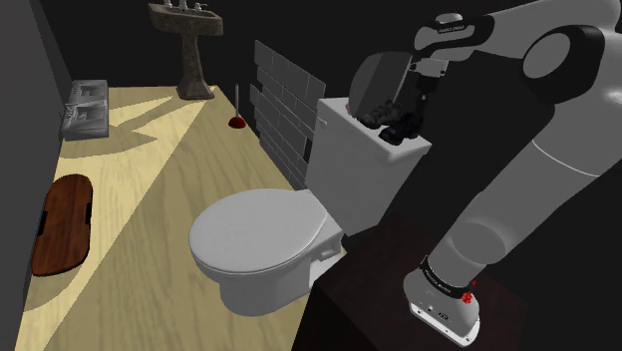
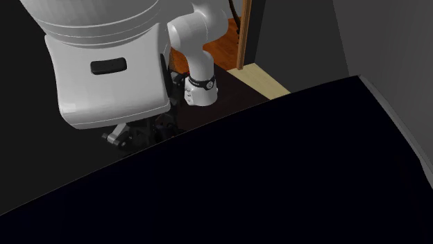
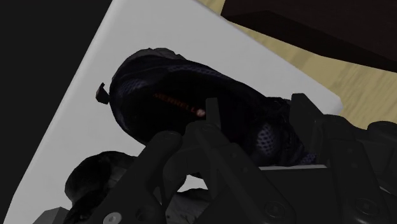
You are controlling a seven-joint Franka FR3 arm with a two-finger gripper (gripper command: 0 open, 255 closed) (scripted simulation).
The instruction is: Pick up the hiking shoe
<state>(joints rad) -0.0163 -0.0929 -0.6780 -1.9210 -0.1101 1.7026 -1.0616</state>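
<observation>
The black gripper (image 1: 399, 113) hung right on the dark hiking shoe (image 3: 178, 102) atop the white toilet tank (image 1: 349, 175), seemingly to grasp it; whether it had closed was unclear.

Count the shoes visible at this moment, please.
1 for certain: a dark shoe lying on top of the white toilet tank. A dark lump beside it could be a second shoe or something else; I cannot tell.

One toilet (image 1: 261, 242), one pedestal sink (image 1: 187, 30), one plunger (image 1: 238, 120), one dark shoe (image 3: 184, 102).
</observation>
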